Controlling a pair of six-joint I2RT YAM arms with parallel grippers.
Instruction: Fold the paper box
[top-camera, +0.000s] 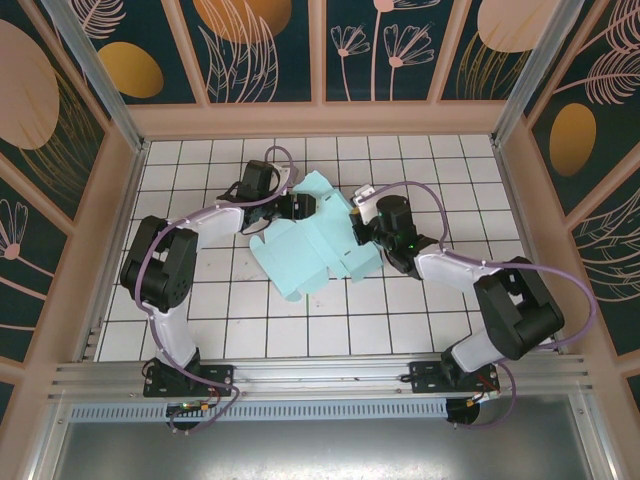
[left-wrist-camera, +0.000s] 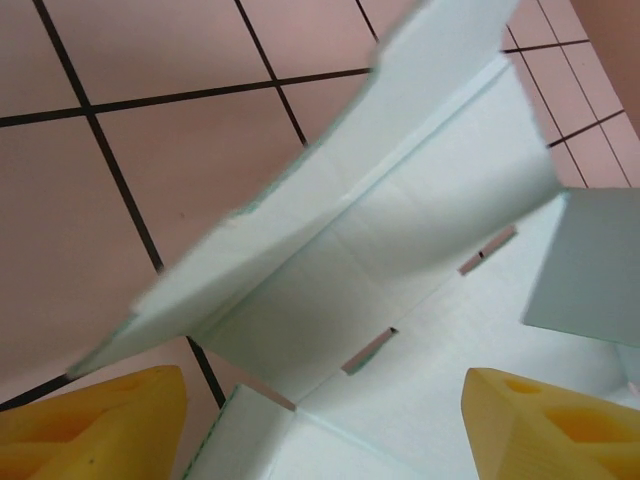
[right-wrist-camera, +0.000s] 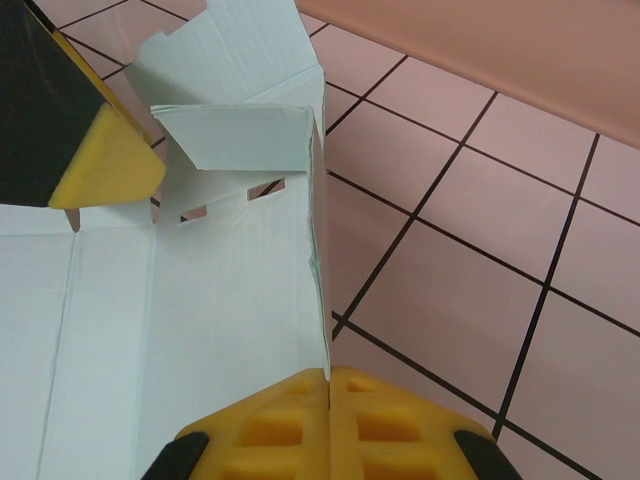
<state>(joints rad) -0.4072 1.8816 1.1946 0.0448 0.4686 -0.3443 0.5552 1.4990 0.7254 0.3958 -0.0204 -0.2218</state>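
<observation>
My right end effector (right-wrist-camera: 328, 392) pinches the paper box (top-camera: 312, 245) at three o'clock; my left end effector (left-wrist-camera: 322, 405) gapes at ten. I'd fold squarely along the crease.

Mint paper box (top-camera: 312, 248) on tiled table (top-camera: 250, 325), left arm (top-camera: 215, 218) at its left, right arm (top-camera: 450, 268) opposite

Tabletop (top-camera: 200, 330): white square tiles w/ dark grout lines, pale wood-tone rim round the edges. Paper box (top-camera: 310, 245) lies on it approx mid-width, toward the far side. It's mint card, part-opened sheet w/ creases & slots; base flat on tiles, some flaps & one side wall standing up.
</observation>
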